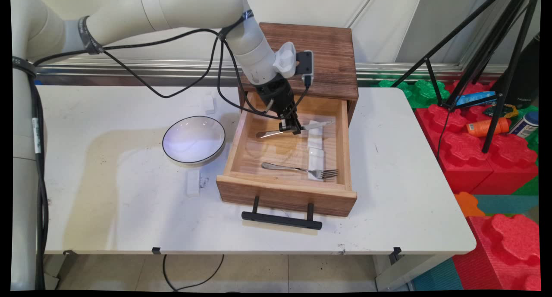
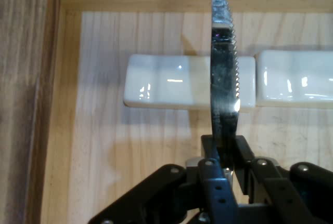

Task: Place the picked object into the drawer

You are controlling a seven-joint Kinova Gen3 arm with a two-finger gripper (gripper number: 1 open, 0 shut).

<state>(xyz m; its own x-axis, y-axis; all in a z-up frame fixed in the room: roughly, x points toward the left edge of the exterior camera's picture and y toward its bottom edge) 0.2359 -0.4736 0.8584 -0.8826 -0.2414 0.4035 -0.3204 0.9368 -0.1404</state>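
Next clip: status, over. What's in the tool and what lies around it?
Tool shut on knife, over open drawer. Fork and two white rests lie in drawer. Bowl on table, left of drawer.

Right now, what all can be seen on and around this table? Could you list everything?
Knife: one, silver, held above the open drawer, blade serrated.
Fork: one, silver, lying near the drawer's front.
Rests: two, white, in the drawer.
Drawer: one, light wood, pulled open, black handle.
Cabinet: one, dark wood, behind the drawer.
Bowl: one, white with dark rim, left of the drawer.
Small blocks: two, white, near the bowl.
Table: one, white.
Foam blocks: red and green, on the floor at right.
Tripod: black, right.
Gripper: one, black, shut on the knife.
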